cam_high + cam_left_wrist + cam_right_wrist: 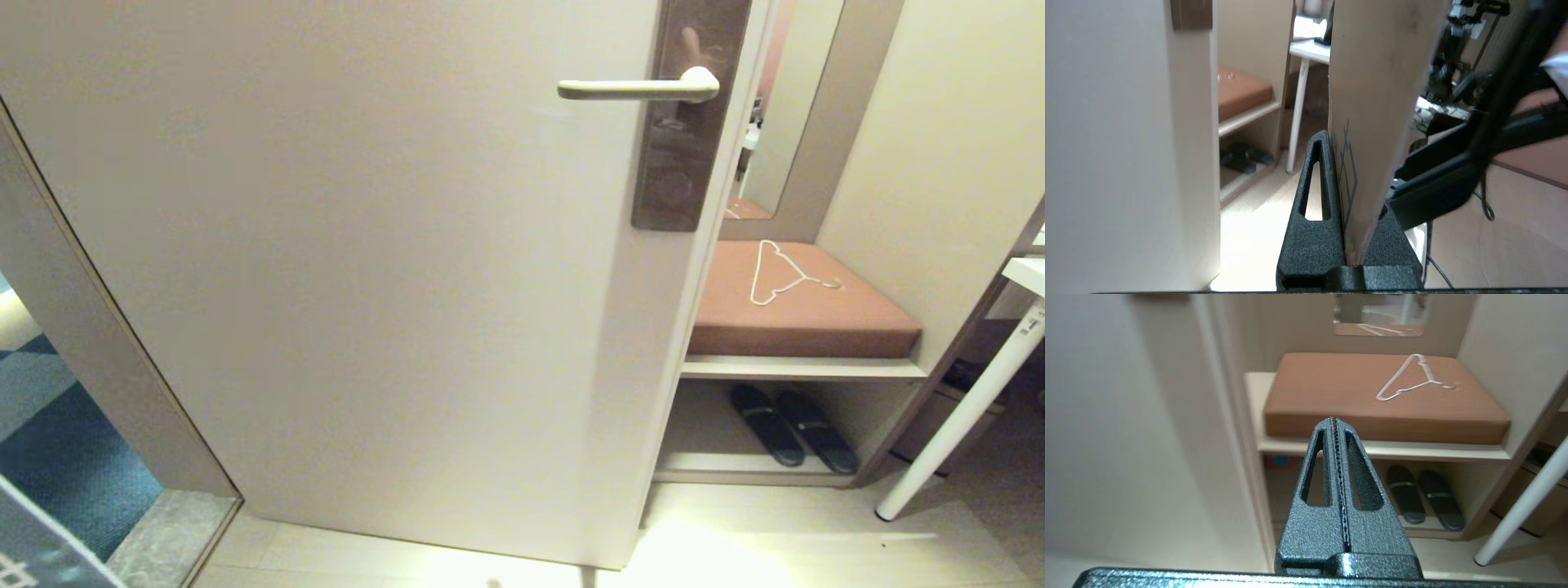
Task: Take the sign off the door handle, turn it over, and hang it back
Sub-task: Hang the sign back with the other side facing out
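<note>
The beige door handle [637, 88] sticks out level from its dark plate on the door [367, 261], with nothing hanging on it. My left gripper [1341, 163] is shut on the sign [1376, 81], holding the card on edge by one end; its pale side with thin blue lines faces the visible finger [1316, 228]. A grey-blue corner of the sign [37, 543] shows at the head view's lower left, far below and left of the handle. My right gripper [1335, 421] is shut and empty, low in front of the bench.
Right of the door edge is a bench with a brown cushion [800, 314] and a white wire hanger [780, 273] on it. Dark slippers [792, 429] lie on the shelf below. A white table leg [955, 425] slants at the right. Blue carpet [57, 457] lies beyond the doorway.
</note>
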